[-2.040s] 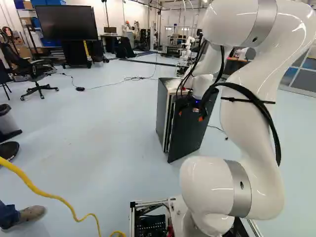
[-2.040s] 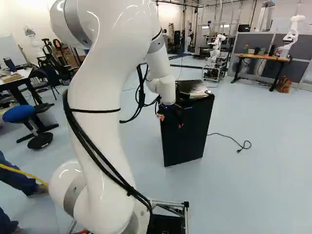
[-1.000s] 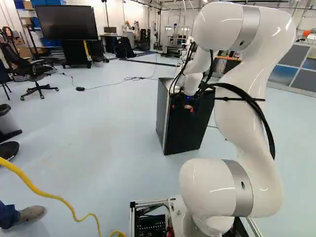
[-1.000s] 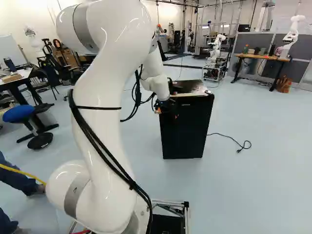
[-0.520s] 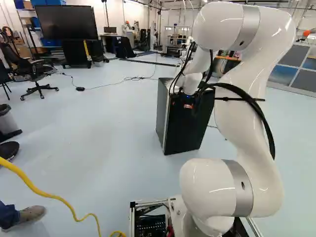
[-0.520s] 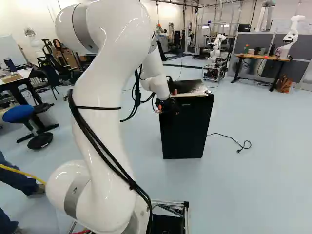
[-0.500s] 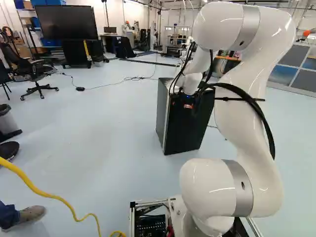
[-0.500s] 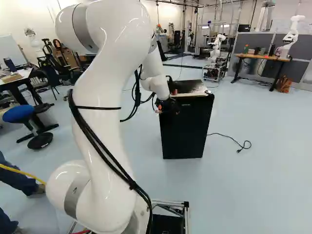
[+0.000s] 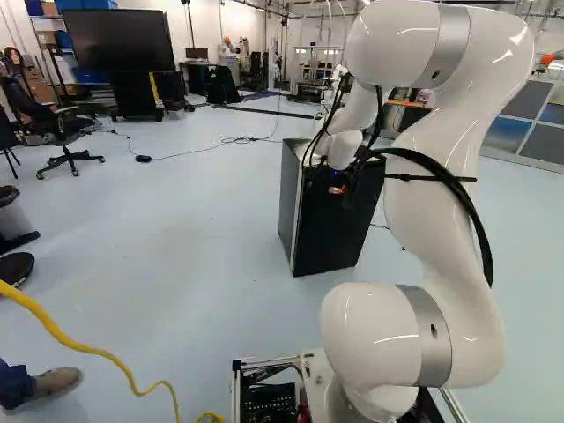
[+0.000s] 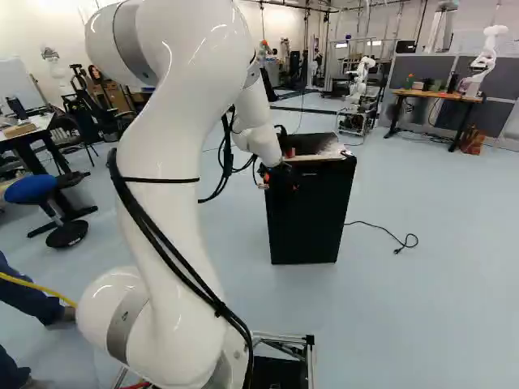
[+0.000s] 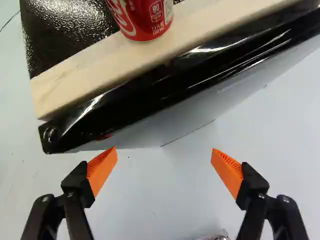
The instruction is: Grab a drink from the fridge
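Note:
My gripper [image 9: 337, 187] hangs at the upper front of the black fridge [image 9: 330, 231], whose door is shut. In the right base view the gripper [image 10: 280, 177] is by the fridge's upper left front. The wrist view shows the gripper [image 11: 164, 162] open, orange pads wide apart, only floor seen between them. Ahead of the fingers runs the fridge's glossy black top front edge [image 11: 150, 92], with a pale strip [image 11: 95, 70] behind it. A red drink can [image 11: 150, 19] stands on top; its upper part is cut off. The fridge's inside is hidden.
A power cord [image 10: 381, 230] lies on the floor right of the fridge. Another robot [image 10: 484, 61] stands on a desk at the far right. A blue stool [image 10: 32, 189] and a person's legs are at the left. A yellow cable [image 9: 79, 346] crosses the left foreground.
The fridge door stood ajar two seconds back and has swung shut. My arm has moved forward with it, then shifted only slightly. The base has not moved.

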You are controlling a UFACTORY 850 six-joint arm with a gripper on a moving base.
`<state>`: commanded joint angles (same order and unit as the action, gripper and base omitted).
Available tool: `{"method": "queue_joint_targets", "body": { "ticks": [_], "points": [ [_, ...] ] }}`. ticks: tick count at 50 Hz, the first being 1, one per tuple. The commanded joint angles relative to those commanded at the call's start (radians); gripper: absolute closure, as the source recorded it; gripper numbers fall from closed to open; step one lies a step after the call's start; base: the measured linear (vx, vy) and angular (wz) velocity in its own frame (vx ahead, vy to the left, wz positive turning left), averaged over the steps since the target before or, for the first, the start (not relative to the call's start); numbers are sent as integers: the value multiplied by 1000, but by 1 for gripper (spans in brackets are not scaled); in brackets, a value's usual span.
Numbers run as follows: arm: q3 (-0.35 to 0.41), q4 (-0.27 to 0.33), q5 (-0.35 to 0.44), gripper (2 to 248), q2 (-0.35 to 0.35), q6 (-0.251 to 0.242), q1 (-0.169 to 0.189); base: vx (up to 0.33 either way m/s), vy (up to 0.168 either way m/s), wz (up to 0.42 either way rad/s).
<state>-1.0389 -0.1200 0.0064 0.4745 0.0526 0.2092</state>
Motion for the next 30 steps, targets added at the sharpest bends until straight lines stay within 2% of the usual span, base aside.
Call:
{"method": "queue_joint_targets", "body": {
  "ticks": [14, 30],
  "points": [
    [71, 0, 64, 3, -53, 0, 7, 0, 0, 0],
    [156, 0, 212, 3, -119, 0, 2, 0, 0, 0]
  ]
}}
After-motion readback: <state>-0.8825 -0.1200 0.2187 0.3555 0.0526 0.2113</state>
